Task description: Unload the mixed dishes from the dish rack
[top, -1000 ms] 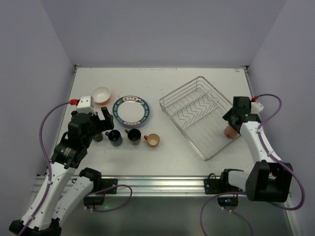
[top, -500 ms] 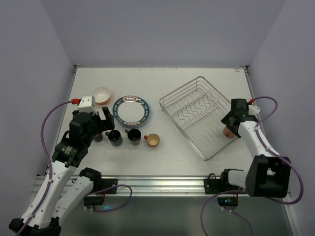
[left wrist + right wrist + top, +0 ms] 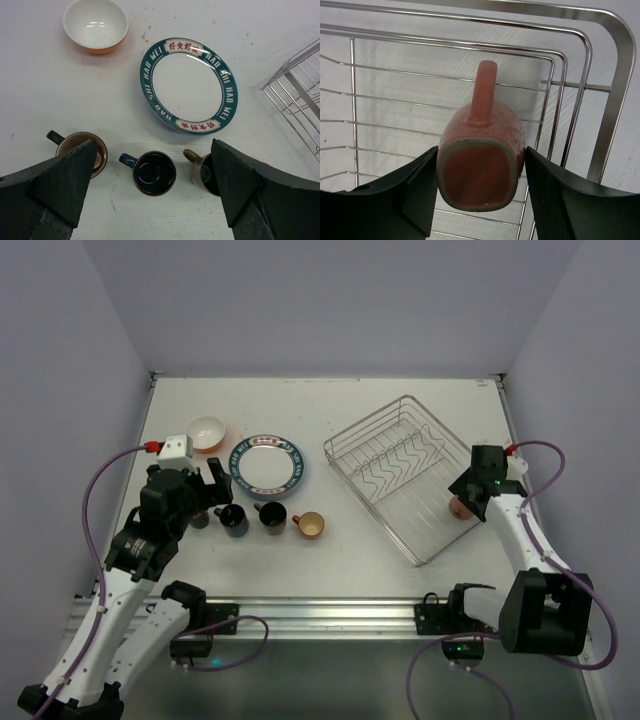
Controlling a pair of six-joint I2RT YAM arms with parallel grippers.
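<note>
The silver wire dish rack [image 3: 400,475] stands at centre right. My right gripper [image 3: 462,502] is at its near right corner, shut on a salmon-orange mug [image 3: 482,160]. The mug's handle points away from the wrist, and rack wires [image 3: 570,75] lie beneath it. My left gripper [image 3: 205,495] is open and empty above a row of mugs on the table: a brown mug [image 3: 82,150], a blue mug [image 3: 154,172] and a dark mug [image 3: 207,172] half hidden by a finger. An orange mug [image 3: 309,525], the blue-rimmed plate [image 3: 189,85] and the orange bowl [image 3: 96,25] also rest on the table.
Grey walls close in the table on the left, the back and the right. The rack's raised rim [image 3: 615,100] runs close beside the held mug. A metal rail [image 3: 320,615] lines the near edge.
My right gripper has shifted slightly left with the mug at the rack's corner. The left arm has not moved.
</note>
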